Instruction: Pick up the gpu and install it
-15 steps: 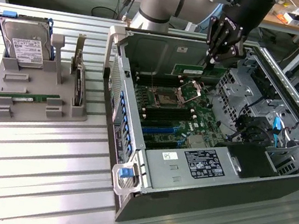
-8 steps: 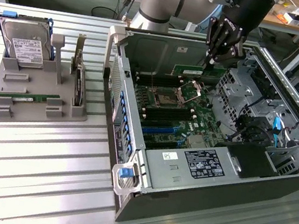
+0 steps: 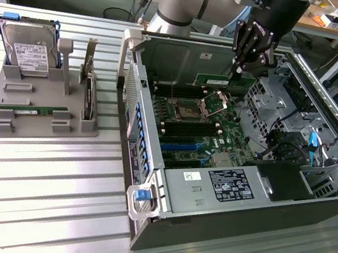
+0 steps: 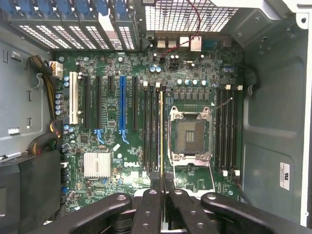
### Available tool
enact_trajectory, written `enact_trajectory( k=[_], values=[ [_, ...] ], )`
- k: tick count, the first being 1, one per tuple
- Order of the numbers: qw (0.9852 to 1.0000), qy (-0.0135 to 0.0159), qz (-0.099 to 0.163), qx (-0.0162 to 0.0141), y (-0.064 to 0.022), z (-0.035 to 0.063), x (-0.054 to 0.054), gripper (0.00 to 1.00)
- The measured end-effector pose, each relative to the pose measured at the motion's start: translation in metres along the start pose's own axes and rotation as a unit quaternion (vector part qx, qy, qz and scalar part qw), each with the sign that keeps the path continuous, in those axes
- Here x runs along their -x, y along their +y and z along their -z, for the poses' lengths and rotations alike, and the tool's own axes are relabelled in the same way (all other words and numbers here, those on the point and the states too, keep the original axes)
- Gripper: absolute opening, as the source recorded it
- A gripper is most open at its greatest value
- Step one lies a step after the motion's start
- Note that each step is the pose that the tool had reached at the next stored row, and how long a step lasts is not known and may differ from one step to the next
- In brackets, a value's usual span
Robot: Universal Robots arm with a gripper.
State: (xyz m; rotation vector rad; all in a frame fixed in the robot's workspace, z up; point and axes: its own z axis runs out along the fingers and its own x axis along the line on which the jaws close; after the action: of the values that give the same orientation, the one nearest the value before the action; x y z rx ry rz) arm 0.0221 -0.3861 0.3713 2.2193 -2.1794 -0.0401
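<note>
My pincer (image 3: 238, 71) is clenched on a memory stick (image 3: 218, 81), inside the open case (image 3: 181, 54). The stick hangs level, on its long edge, above the motherboard (image 3: 188, 130), near the case wall farthest from the exterior camera. In the wrist view the memory stick (image 4: 162, 126) runs edge-on out from between my fingers (image 4: 151, 204), lined up over the black slots (image 4: 148, 126) just beside the socket (image 4: 190, 134). It does not touch a slot. Another green stick (image 3: 32, 109) lies in the grey tray (image 3: 0, 127).

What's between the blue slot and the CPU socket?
In the wrist view, black slots lie between the blue slot and the CPU socket, with a memory stick held edge-on over them by the gripper.
</note>
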Motion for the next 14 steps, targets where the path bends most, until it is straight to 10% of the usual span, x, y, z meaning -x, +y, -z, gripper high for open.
enact_trajectory(
  k=[14],
  values=[
    [1.0000, 0.0000, 0.000, 0.0000, -0.0001, -0.0030, 0.0000, 0.12]
  ],
)
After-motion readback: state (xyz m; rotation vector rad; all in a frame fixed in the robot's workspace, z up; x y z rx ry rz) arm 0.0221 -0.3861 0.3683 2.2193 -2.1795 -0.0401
